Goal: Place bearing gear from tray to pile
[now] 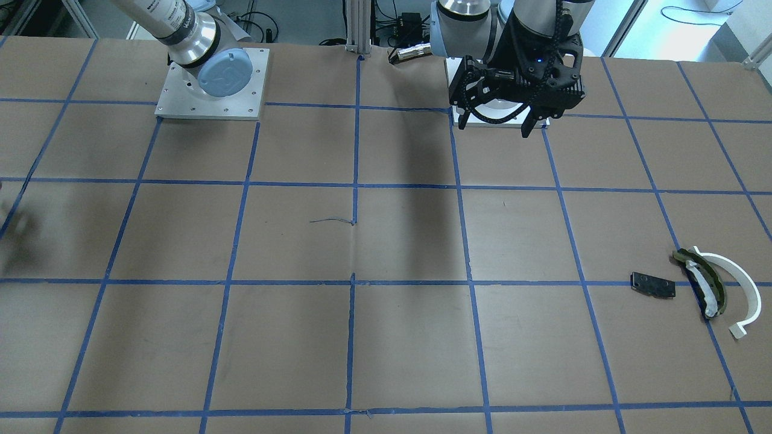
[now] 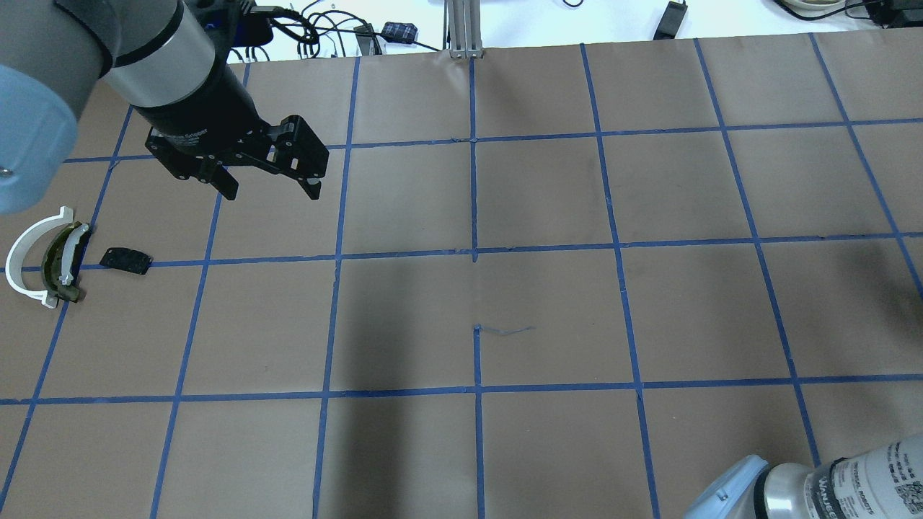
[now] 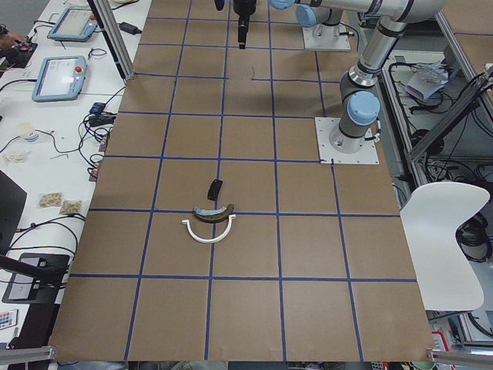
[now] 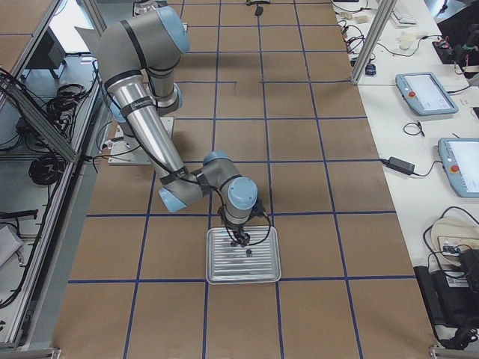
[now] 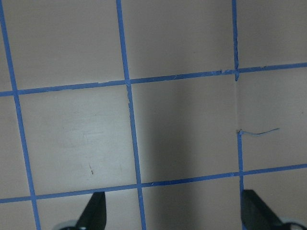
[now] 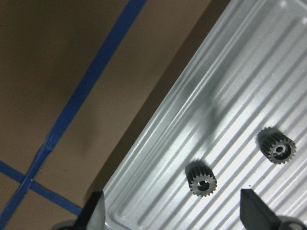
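Note:
Two small dark bearing gears [image 6: 201, 178] [image 6: 277, 146] lie on the ribbed metal tray [image 6: 240, 96], apart from each other. My right gripper [image 6: 175, 216] is open and empty just above the tray; it also shows in the exterior right view [image 4: 239, 238] over the tray [image 4: 224, 273]. The pile lies far off on the table: a white half-ring arc [image 1: 737, 280], an olive-and-black curved piece [image 1: 702, 283] and a flat black plate [image 1: 653, 284]. My left gripper [image 2: 270, 189] is open and empty, raised above the paper to the right of the pile [image 2: 43, 263].
Brown paper with a blue tape grid covers the table [image 2: 548, 288]. An aluminium post [image 2: 461, 29] stands at the far edge. The arm base plates [image 1: 211, 90] sit on the robot's side. Side benches hold tablets [image 4: 426, 93] and cables.

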